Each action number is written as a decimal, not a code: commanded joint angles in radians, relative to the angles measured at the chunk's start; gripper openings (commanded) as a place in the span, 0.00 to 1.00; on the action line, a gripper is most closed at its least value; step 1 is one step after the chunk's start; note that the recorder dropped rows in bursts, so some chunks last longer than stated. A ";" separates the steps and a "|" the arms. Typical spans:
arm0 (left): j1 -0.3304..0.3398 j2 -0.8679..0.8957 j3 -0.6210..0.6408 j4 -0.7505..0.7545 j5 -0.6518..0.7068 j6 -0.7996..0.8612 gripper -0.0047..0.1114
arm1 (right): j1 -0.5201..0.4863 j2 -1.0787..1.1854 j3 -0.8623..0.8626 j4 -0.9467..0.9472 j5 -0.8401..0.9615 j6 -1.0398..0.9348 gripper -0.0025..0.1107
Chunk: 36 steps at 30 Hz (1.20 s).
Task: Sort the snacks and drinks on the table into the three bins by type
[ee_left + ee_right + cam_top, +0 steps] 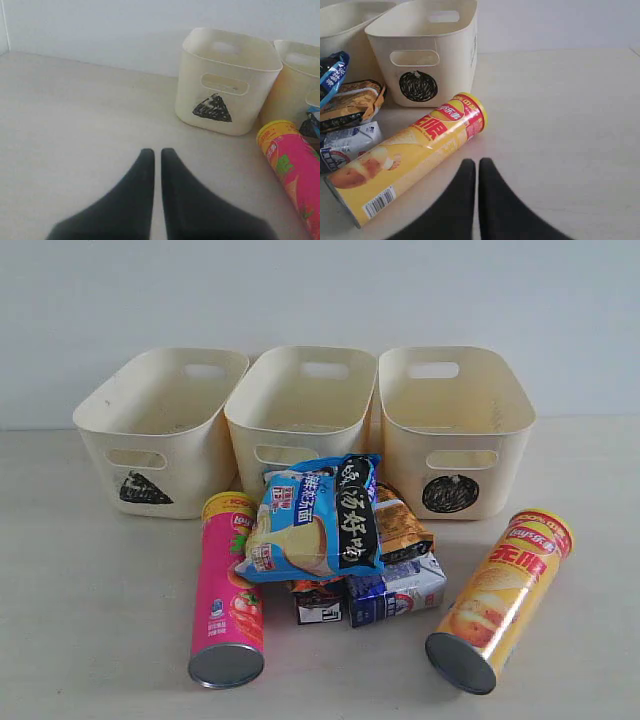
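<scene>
Three cream bins stand in a row at the back: triangle bin, middle bin, circle bin. In front lie the pink tube, the yellow-orange tube, the blue-black bag on top of the heap, the orange-brown bag, the dark juice box and the blue-and-white carton. No gripper shows in the exterior view. My left gripper is shut and empty over bare table, apart from the triangle bin and pink tube. My right gripper is shut and empty beside the yellow-orange tube.
The pale table stretches wide on both sides of the heap. A white wall rises behind the bins. In the right wrist view the circle bin, orange-brown bag and blue-and-white carton lie beyond the tube.
</scene>
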 commanded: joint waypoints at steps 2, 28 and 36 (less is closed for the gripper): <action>-0.001 -0.004 0.004 -0.015 -0.126 -0.006 0.08 | -0.003 -0.006 0.000 -0.001 -0.007 -0.002 0.02; -0.001 0.142 -0.412 0.006 -0.556 -0.473 0.08 | -0.003 -0.006 0.000 -0.001 -0.007 -0.002 0.02; -0.011 0.373 -0.743 0.307 -0.029 -0.336 0.08 | -0.003 -0.006 0.000 -0.001 -0.007 -0.002 0.02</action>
